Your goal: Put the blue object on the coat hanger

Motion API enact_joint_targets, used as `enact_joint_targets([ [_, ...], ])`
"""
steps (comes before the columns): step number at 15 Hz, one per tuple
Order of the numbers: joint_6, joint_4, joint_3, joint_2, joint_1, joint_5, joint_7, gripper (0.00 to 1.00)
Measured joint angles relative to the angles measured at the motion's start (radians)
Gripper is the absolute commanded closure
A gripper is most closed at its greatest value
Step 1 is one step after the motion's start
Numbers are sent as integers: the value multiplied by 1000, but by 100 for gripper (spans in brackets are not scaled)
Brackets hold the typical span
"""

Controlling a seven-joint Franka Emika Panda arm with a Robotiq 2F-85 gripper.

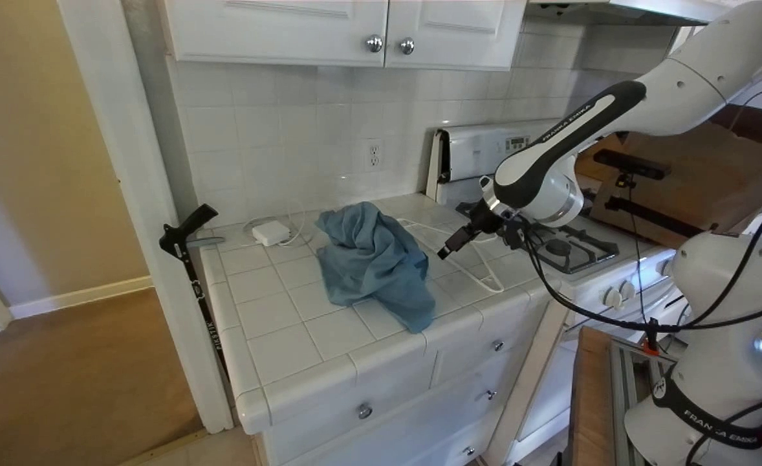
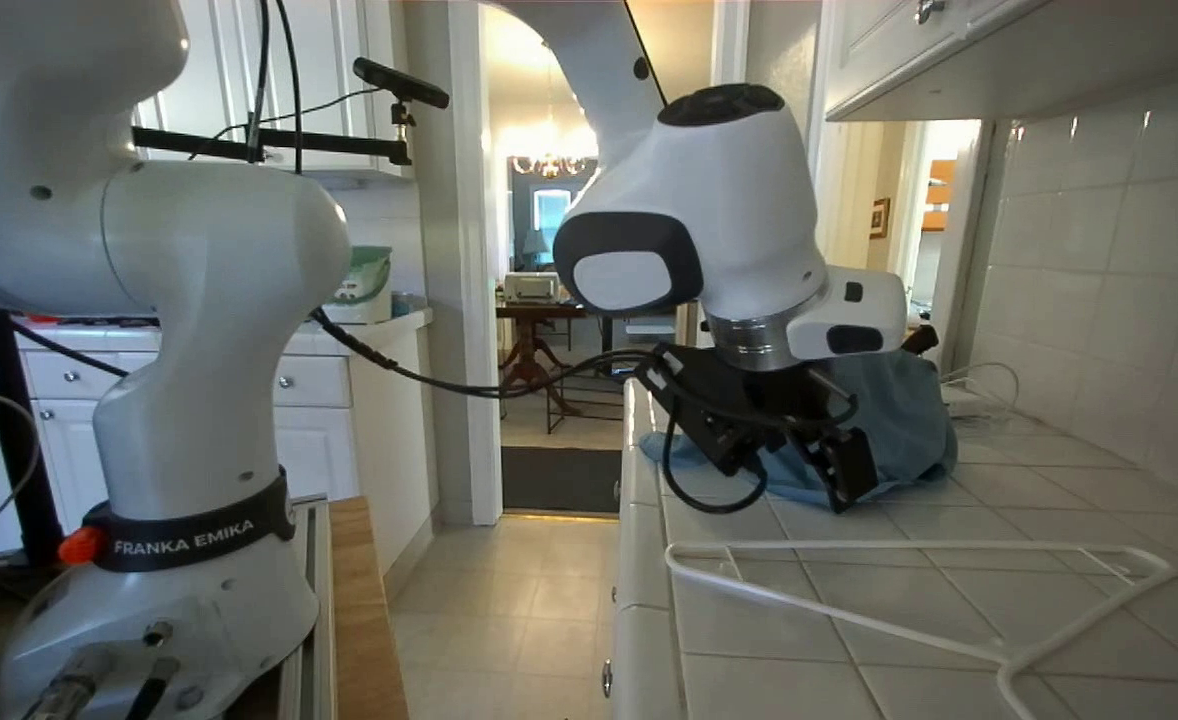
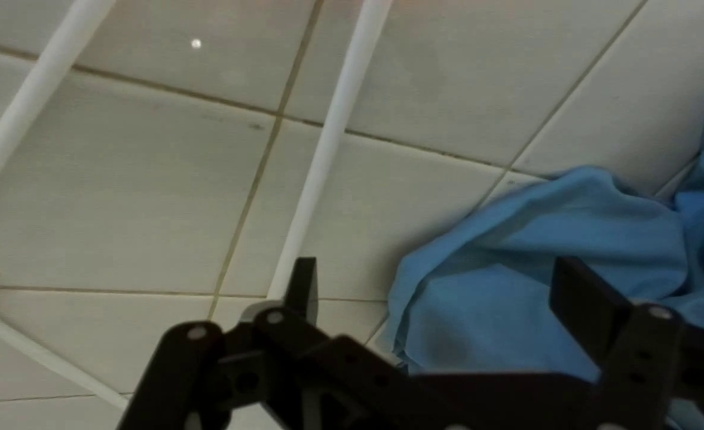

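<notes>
picking up the rumpled blue cloth (image 1: 374, 262) seems the step: the black two-fingered gripper (image 3: 437, 279), spread wide and empty beside it, should descend and pinch.

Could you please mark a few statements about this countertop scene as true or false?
1. The blue cloth and the white coat hanger both rest on the tiled countertop. True.
2. The cloth is neatly folded. False: it lies crumpled.
3. The claw hangs over the countertop. True.
4. The claw is clamped on the cloth. False: it is open and holds nothing.
5. A PIKSTIK reacher shows beside the countertop. True.
</notes>
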Motion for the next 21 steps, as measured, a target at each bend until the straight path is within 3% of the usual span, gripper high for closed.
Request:
enact_joint_targets([
  [4,45,22,-70,-62,72,0,-40,0],
  [8,73,29,-126,-129,88,-241,70,0],
  [11,73,36,-173,-162,108,-355,117,0],
  [21,73,62,-251,-217,163,-502,175,0],
])
